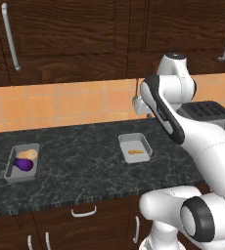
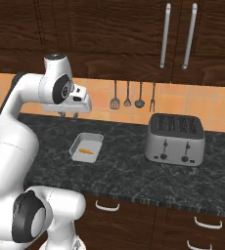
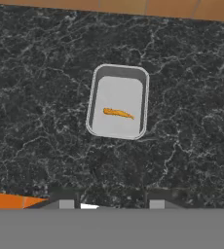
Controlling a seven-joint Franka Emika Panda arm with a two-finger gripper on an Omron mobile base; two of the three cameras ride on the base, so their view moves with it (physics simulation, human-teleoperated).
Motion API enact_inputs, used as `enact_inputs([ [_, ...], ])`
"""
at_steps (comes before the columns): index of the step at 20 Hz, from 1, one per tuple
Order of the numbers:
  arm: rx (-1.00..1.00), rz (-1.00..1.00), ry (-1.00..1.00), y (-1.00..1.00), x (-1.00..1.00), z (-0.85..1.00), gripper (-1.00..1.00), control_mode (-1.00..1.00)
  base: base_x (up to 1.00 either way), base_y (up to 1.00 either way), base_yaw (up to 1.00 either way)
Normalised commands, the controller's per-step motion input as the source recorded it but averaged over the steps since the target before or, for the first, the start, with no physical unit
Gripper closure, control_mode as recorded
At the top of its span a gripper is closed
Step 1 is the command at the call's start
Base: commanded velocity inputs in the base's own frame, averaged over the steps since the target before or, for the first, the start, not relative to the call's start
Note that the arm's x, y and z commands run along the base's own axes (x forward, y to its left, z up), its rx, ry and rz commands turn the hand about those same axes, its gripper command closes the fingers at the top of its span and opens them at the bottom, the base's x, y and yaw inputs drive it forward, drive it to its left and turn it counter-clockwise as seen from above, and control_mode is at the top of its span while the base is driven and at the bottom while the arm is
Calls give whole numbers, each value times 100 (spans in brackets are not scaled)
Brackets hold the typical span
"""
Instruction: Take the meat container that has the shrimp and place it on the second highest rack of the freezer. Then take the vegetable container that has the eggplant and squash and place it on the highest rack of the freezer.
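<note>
Right base view, gripper (image 2: 68, 115) pointing down, above meat container (image 2: 87, 147)

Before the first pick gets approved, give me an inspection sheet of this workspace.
Surface: dark marbled counter, level, no spills seen.
Job's things: grey tray holding the shrimp, mid counter; second grey tray with the eggplant and squash, far left. Freezer: nothing seen.
Clutter: toaster on the counter, right of the shrimp tray and apart from it.
Pincer: raised above the counter over the near side of the shrimp tray, holding nothing; how wide it stands cannot be told.
Cables: nothing seen.
Surroundings: orange tile backsplash, utensils hanging on it, dark wood cabinets above and below.
</note>
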Motion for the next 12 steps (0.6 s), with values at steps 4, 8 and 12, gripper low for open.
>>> enact_inputs([
  [4, 0, 0, 0, 0, -13, 0, -100, -100, 0, 0, 0],
  [8, 4, -1, 10, 0, -56, -39, -100, -100, 0, 0, 0],
  [12, 14, -24, 20, 0, -8, -88, -100, -100, 0, 0, 0],
])
